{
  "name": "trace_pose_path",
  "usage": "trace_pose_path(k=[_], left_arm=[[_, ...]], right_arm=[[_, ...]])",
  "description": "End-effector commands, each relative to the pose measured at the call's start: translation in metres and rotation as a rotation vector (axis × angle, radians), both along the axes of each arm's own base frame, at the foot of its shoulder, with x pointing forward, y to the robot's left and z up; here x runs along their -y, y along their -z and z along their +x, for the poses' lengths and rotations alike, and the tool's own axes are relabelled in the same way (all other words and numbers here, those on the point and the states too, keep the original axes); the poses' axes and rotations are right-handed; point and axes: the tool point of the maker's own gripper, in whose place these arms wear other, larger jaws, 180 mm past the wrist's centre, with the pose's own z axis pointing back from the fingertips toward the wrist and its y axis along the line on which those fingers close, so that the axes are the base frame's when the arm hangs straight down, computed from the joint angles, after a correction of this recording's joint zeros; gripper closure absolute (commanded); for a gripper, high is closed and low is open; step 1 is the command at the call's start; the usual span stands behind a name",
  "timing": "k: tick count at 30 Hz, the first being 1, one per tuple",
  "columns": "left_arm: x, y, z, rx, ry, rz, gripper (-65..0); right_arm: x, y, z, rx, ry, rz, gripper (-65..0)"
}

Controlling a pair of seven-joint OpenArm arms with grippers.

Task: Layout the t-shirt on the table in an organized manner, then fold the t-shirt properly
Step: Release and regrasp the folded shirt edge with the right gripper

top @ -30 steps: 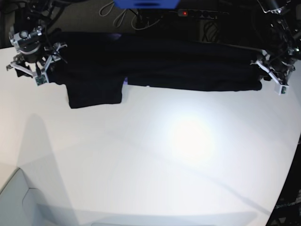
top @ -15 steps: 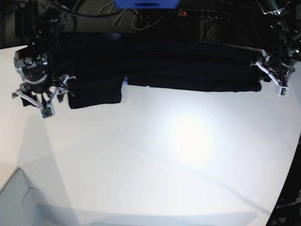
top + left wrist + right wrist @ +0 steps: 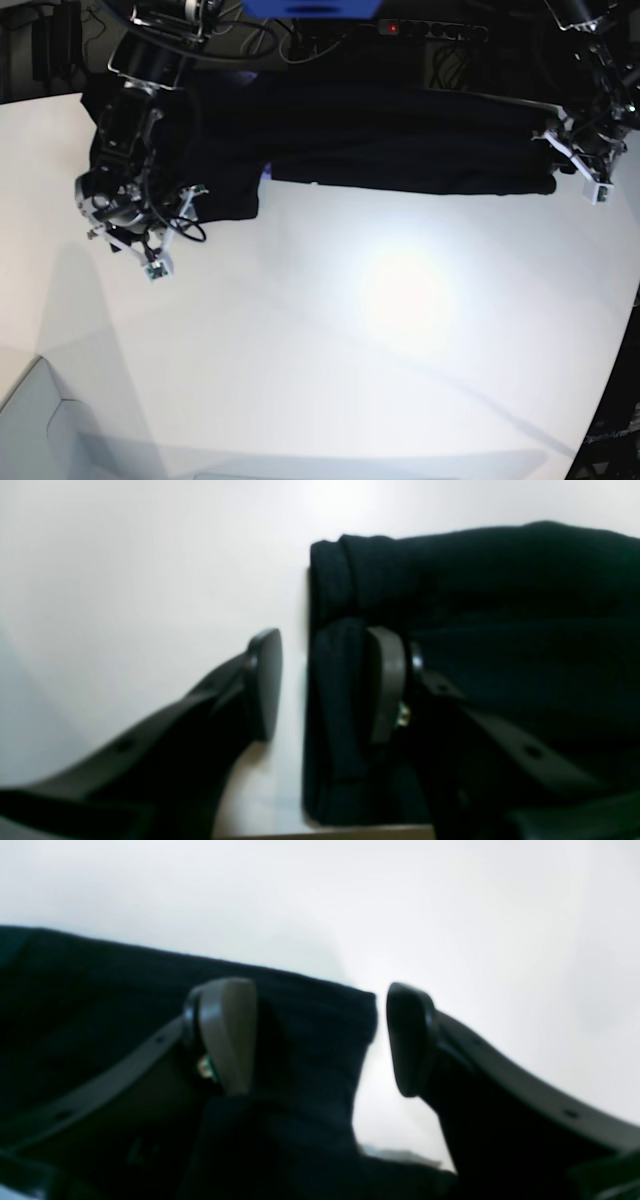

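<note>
Soft black t-shirt (image 3: 400, 140) — long band — smooth table (image 3: 380, 330).

Between the right gripper's (image 3: 320, 1040) fingers (image 3: 227, 1032) lies the t-shirt's (image 3: 310, 1040) sleeve edge; beyond the outer finger, bare table (image 3: 500, 940) lies free. At the left gripper (image 3: 325, 685), folded cloth fills the inner side between the fingers, with a strip of open tabletop beside the outer finger.

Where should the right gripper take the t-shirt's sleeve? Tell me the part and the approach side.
Grip the sleeve's free corner, coming from the bare table side. The right gripper is open astride that edge, one finger above the cloth, one beyond it.
</note>
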Motion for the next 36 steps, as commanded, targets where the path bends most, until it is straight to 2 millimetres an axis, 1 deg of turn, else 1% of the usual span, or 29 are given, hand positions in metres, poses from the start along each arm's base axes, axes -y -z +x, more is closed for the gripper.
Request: trace_pose_path(k=[1,5,6,8,9,11,12,13,14,15,16,17,19,20,21,22,25,27,28,33,36], left_arm=[[-0.008,-0.002,-0.002,-0.020,-0.002,0.030,-25.4],[-0.008,-0.003,-0.002,-0.017,-0.001,0.032,-25.4],[-0.008,-0.003,-0.002,-0.017,-0.001,0.034,-25.4],[-0.008,-0.003,-0.002,-0.017,-0.001,0.034,-25.4],[-0.008,-0.003,-0.002,-0.017,-0.001,0.034,-25.4],[-0.008,-0.003,-0.002,-0.017,-0.001,0.034,-25.4],[-0.008,-0.003,-0.002,-0.017,-0.001,0.034,-25.4],[-0.008,-0.003,-0.001,-0.016,-0.001,0.034,-25.4],[-0.008,-0.003,-0.001,-0.016,-0.001,0.034,-25.4],[-0.008,-0.003,-0.001,-0.016,-0.001,0.034,-25.4],[-0.009,-0.003,-0.001,-0.016,-0.001,0.035,-25.4],[-0.009,-0.004,-0.001,-0.016,0.000,0.037,-25.4],[-0.009,-0.004,0.000,-0.014,0.000,0.037,-25.4],[-0.009,-0.004,0.000,-0.013,-0.001,0.035,-25.4],[-0.009,-0.005,0.002,-0.010,-0.001,0.035,-25.4],[-0.009,-0.004,0.001,-0.012,-0.001,0.035,-25.4],[-0.009,-0.005,0.002,-0.009,-0.001,0.036,-25.5],[-0.010,-0.006,0.002,-0.008,0.000,0.038,-25.5],[-0.010,-0.007,0.003,-0.005,0.001,0.041,-25.5],[-0.010,-0.011,0.012,0.014,-0.002,0.036,-25.6],[-0.010,-0.012,0.014,0.020,-0.001,0.037,-25.6]], right_arm=[[0.004,-0.009,0.010,0.035,0.006,-0.004,-40.2],[0.005,0.002,0.006,0.001,0.003,0.002,-40.2],[0.010,0.004,0.004,-0.009,0.003,-0.007,-39.7],[0.015,0.007,0.000,-0.020,0.004,-0.015,-34.9],[0.016,0.007,0.000,-0.020,0.005,-0.018,-29.7],[0.018,0.004,0.000,-0.014,0.005,-0.026,-15.2],[0.022,-0.002,0.002,0.001,0.008,-0.040,-5.8],[0.027,-0.012,0.005,0.027,0.012,-0.062,0.0],[0.031,-0.017,0.001,0.033,0.016,-0.080,0.0],[0.035,-0.026,-0.003,0.044,0.025,-0.106,-0.2],[0.041,-0.040,-0.006,0.067,0.036,-0.139,-0.9],[0.043,-0.055,-0.010,0.096,0.041,-0.171,0.0],[0.050,-0.083,-0.023,0.138,0.062,-0.233,0.0],[0.052,-0.093,-0.030,0.151,0.073,-0.256,0.0],[0.053,-0.097,-0.040,0.145,0.084,-0.271,0.0],[0.051,-0.094,-0.047,0.125,0.088,-0.270,0.0],[0.059,-0.076,-0.070,0.042,0.089,-0.290,0.0],[0.059,-0.061,-0.091,-0.017,0.078,-0.292,0.0],[0.057,-0.056,-0.098,-0.032,0.071,-0.289,0.0],[0.044,-0.036,-0.122,-0.070,0.048,-0.242,0.0],[0.039,-0.027,-0.128,-0.078,0.034,-0.219,0.0]])
